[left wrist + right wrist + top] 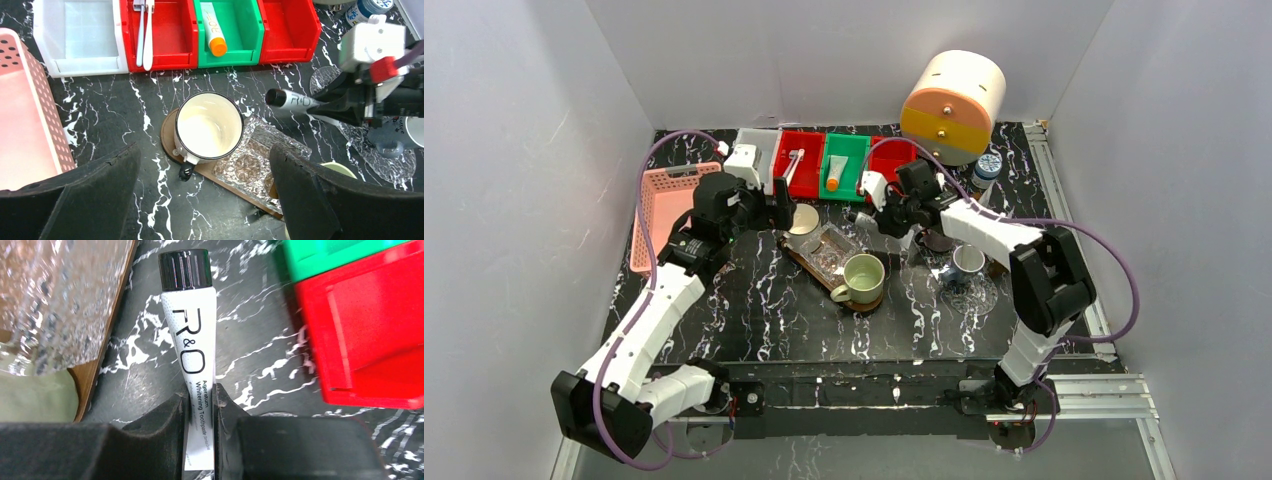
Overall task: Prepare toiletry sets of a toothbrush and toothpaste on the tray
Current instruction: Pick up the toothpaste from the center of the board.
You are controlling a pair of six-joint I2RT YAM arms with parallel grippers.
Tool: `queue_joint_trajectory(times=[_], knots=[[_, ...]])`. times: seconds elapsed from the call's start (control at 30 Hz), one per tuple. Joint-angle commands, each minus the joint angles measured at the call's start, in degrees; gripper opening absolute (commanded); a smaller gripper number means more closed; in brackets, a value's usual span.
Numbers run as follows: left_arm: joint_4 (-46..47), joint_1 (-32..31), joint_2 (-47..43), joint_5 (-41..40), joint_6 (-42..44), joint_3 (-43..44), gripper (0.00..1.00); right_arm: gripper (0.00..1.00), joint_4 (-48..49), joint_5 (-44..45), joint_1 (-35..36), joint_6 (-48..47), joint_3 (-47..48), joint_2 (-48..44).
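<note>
A white toothpaste tube with a black cap (190,330) lies level just above the black marble table, and my right gripper (200,396) is shut on its flat tail. From the left wrist view the same tube (295,100) points left, beside the clear glass tray (260,162) on its wooden board. Two white toothbrushes (145,35) lie in a red bin (172,50). An orange-capped toothpaste (214,30) lies in the green bin (245,50). My left gripper (205,195) hangs open above a cream mug (209,127), holding nothing.
A pink perforated basket (662,205) stands at the left and a white bin (754,150) beside the coloured bins. An empty red bin (365,325) is close to my right gripper. A green mug (862,278), another cup (969,262), a bottle (987,168) and a round orange-yellow container (954,105) crowd the right.
</note>
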Motion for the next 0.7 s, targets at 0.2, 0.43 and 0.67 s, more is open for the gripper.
queue_joint_trajectory(times=[0.2,0.43,0.67], knots=[[1.0,-0.4,1.4,0.8,-11.8,2.6,0.98,0.21,13.5,5.3,0.1,8.5,-0.6,-6.7],[5.9,-0.4,5.5,8.7,-20.9,2.9,0.98,0.21,19.0,1.7,0.1,12.1,-3.0,-11.9],[11.9,-0.4,9.9,14.7,-28.6,3.2,0.98,0.21,22.9,-1.9,1.1,13.8,-5.5,-16.5]])
